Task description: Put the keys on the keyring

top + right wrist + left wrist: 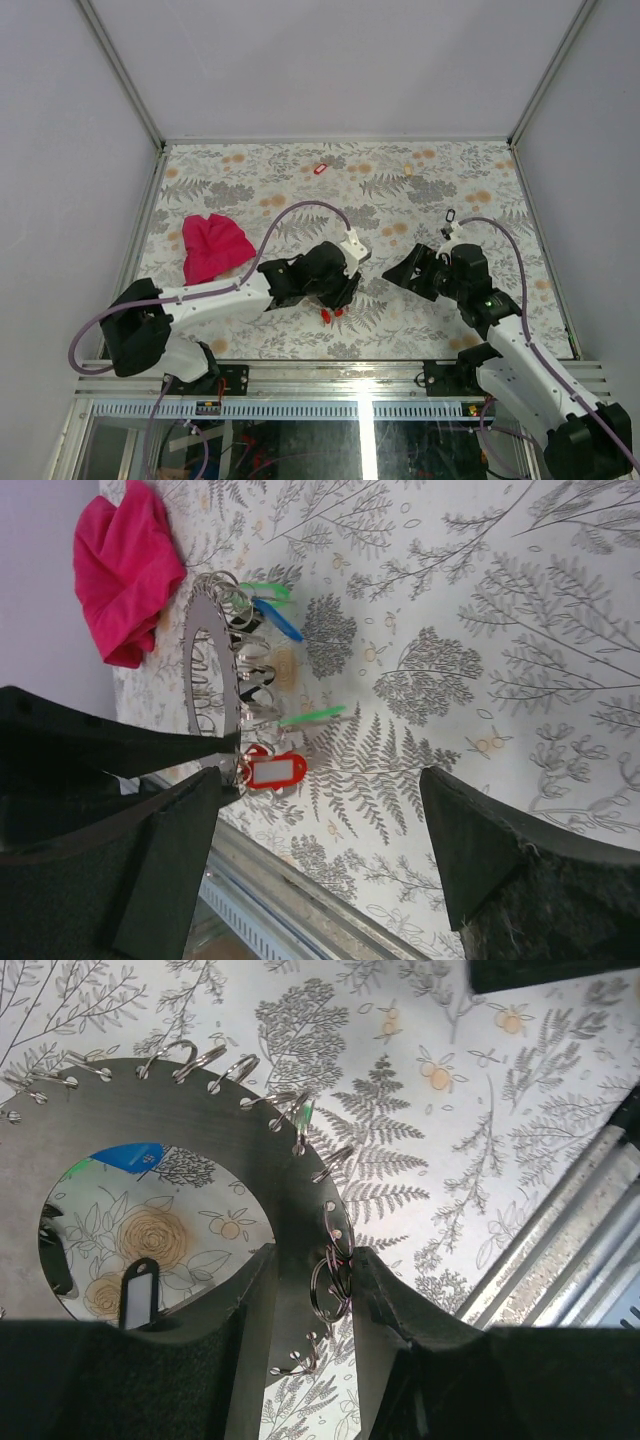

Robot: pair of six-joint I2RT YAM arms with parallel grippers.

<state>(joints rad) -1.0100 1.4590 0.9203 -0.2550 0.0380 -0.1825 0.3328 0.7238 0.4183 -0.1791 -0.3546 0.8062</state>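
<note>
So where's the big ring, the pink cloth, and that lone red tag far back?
ring (180, 1110): left wrist view, on its flat grey band above the hole.
pink cloth (212, 247): top view, middle of the bundle.
red tag (320, 169): top view, on its red plastic.

You have the keyring (300, 1200) raised off the table: a flat grey band, its outer edge fringed with small wire loops. Red-, green- and blue-tagged keys (277, 771) dangle below it. Three more lie loose, well apart from it — a red-tagged key (320, 169) and a cream-tagged key (408, 170) at the far side, a black-tagged key (449, 215) nearer.
</note>
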